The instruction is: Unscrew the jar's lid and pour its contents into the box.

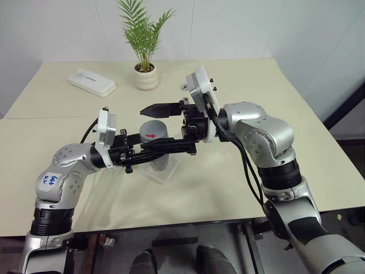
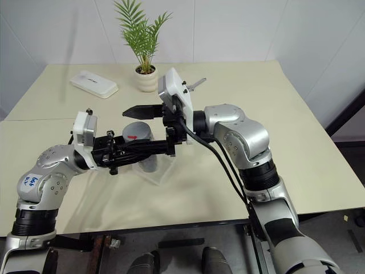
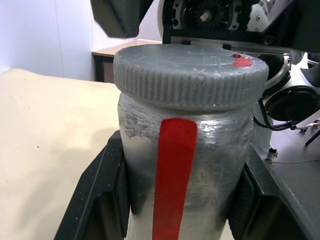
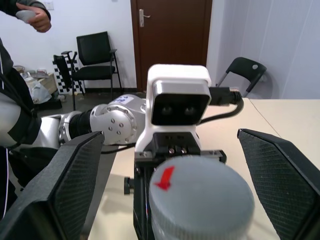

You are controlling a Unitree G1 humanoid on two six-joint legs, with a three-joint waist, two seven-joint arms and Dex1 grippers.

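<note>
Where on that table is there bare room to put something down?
The table's whole near right side, beside the right arm, is bare, as is the far right corner. The near left edge is free too. It is crowded in the middle, around the jar and the box, and near the plant pot and white case.

My left gripper (image 1: 171, 146) clamps the jar (image 1: 157, 142) above the bench (image 1: 239, 188), lid (image 1: 152, 129) on. My right gripper (image 1: 165, 123) spreads wide around the lid. The clear box (image 1: 165, 171) sits beneath.
</note>
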